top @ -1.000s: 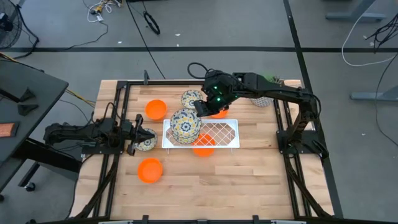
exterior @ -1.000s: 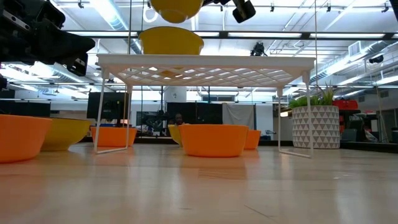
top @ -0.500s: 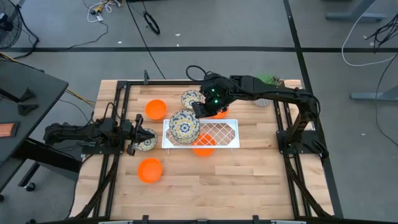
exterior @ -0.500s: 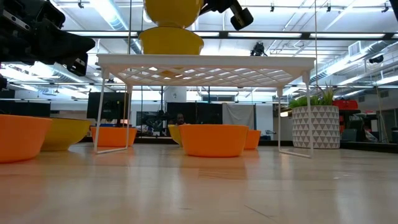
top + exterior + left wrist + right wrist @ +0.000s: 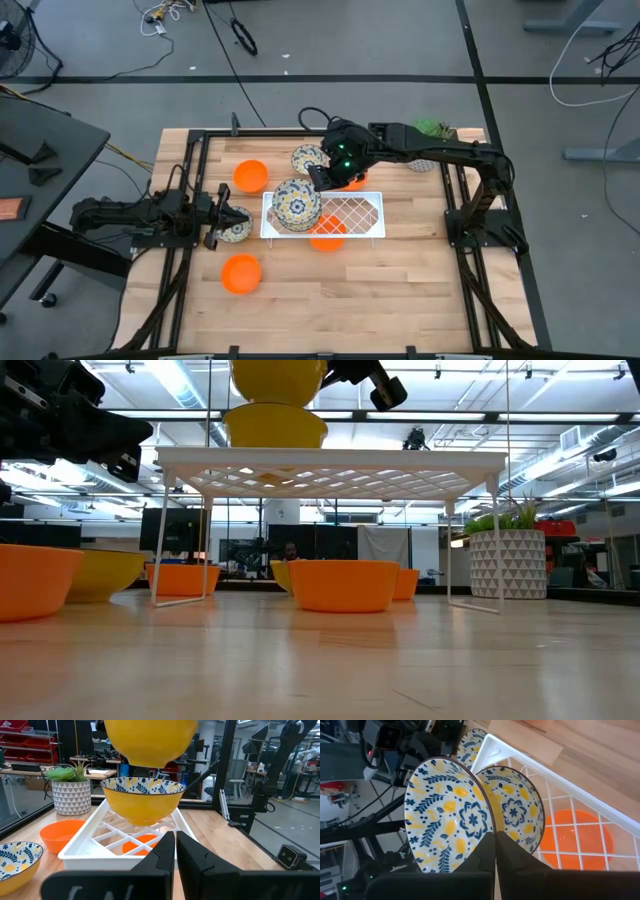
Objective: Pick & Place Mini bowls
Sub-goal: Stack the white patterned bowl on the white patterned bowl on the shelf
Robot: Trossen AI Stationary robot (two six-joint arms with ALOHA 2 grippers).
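My right gripper is shut on a floral mini bowl and hovers over the left end of the white wire rack. A second floral bowl stands on the rack right beneath it. In the low view the held bowl hangs just above that one. More bowls rest on the table: a floral one, orange ones, and an orange one under the rack. My left gripper is shut and hovers beside another floral bowl. My right gripper pinches the floral bowl's rim, one finger inside the bowl and one outside. The fingers come from the table's right and far side, slanting down. The bowl is lifted clear, roughly level, straight over the bowl on the rack.
A potted green plant stands at the far right of the table. Another orange bowl sits behind the rack, under my right arm. The near half of the wooden table has free room. A black frame borders the table.
My right gripper has moved a little toward the table's left edge and down. The floral bowl it holds has sunk closer to the bowl on the rack. My left arm has kept still.
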